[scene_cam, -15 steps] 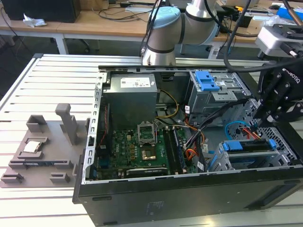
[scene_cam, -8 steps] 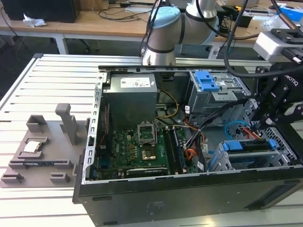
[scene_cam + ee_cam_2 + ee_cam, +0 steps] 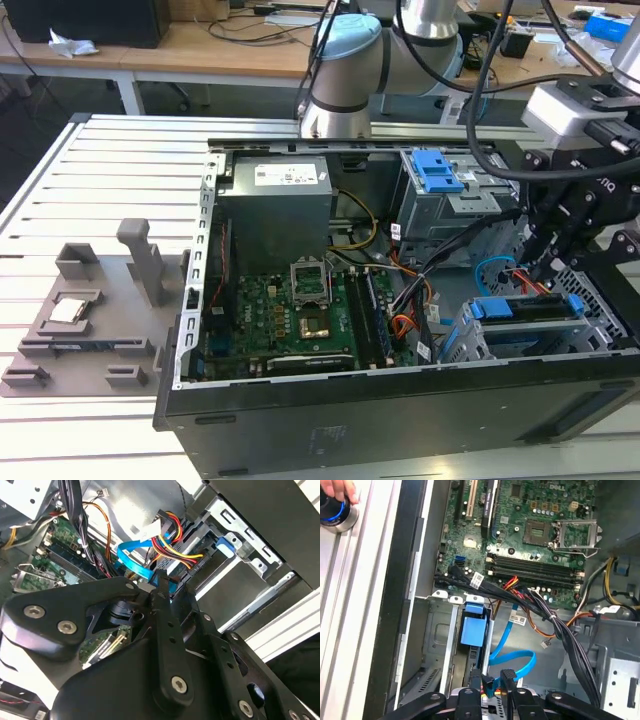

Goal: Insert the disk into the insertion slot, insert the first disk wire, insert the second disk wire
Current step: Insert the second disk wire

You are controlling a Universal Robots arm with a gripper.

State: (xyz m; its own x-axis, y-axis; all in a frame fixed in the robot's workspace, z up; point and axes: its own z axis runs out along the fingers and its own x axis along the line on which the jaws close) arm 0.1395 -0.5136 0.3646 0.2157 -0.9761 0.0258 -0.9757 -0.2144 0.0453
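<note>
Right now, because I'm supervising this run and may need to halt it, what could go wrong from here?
1. The end effector sits right at the looped blue wire, close to the black wire bundle; either could snag or get pinched.
2. It works in the narrow space beside the disk seated in the insertion slot; a slight misalignment might strike the sheet metal.
</note>
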